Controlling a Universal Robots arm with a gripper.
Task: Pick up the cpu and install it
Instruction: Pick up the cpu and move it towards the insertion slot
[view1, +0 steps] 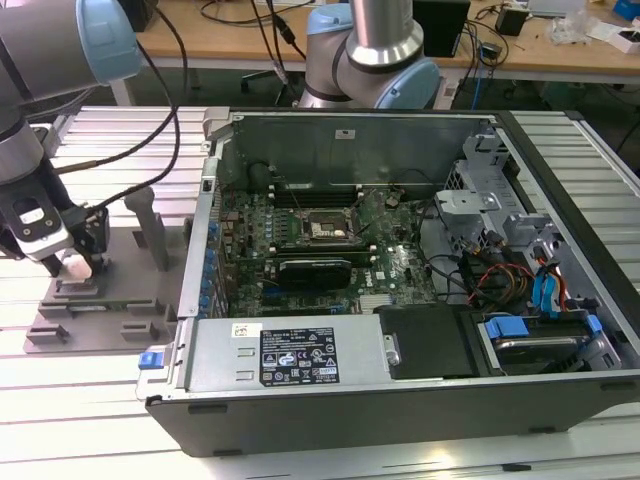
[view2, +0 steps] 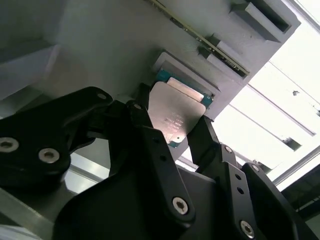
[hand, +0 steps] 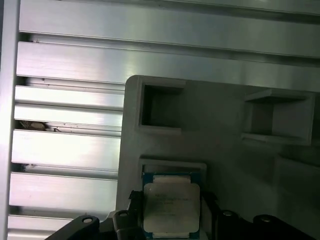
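The cpu (hand: 171, 206), a silvery square with a thin green border, lies flat in a raised seat of the grey plastic tray (hand: 225, 130). In both wrist views my gripper (hand: 171, 200) straddles it, one black finger pressed against each opposite edge. The second wrist view shows the cpu (view2: 176, 112) held between the fingertips (view2: 145, 125) of the gripper (view2: 172, 131), still low on the tray (view2: 100, 40). In the exterior view the gripper (view1: 75, 262) is down on the tray (view1: 100, 325) at the exterior view's left. The black socket frame (view1: 322, 228) sits on the motherboard inside the open computer case (view1: 400, 400).
Upright grey blocks (view1: 155, 235) rise from the tray beside the gripper. Cables (view1: 150, 150) trail from the arm. A second arm's base (view1: 375, 60) stands behind the case. Drive bays and wiring (view1: 520, 270) fill the case on the exterior view's right. The slatted aluminium table (hand: 65, 150) surrounds everything.
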